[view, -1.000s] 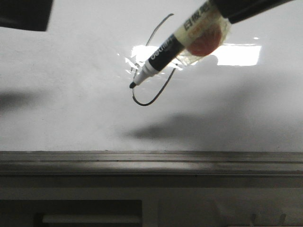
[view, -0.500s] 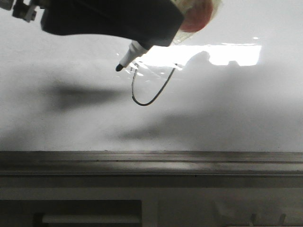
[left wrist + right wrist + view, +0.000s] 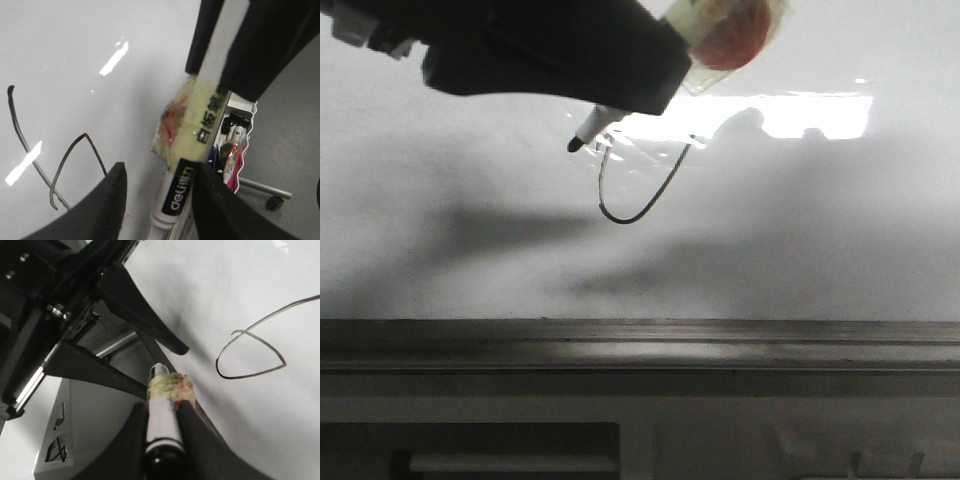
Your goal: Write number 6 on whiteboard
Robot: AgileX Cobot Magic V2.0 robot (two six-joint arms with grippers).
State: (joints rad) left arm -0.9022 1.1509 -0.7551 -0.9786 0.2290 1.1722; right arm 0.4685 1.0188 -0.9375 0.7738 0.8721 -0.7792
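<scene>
I'm holding the marker (image 3: 161, 416) clamped in the right end effector (image 3: 162, 412). The left end effector (image 3: 160, 197) is spread wide around the marker, not gripping. The 6 (image 3: 638, 190) is sitting mid-whiteboard (image 3: 840, 230), its loop looking closed; the tip is hovering just off the loop's upper left. I'm judging writing done: lift straight off and avoid dragging across wet ink.

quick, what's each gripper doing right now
Left gripper: open, fingers either side of the marker.
Right gripper: shut on the marker.
</scene>
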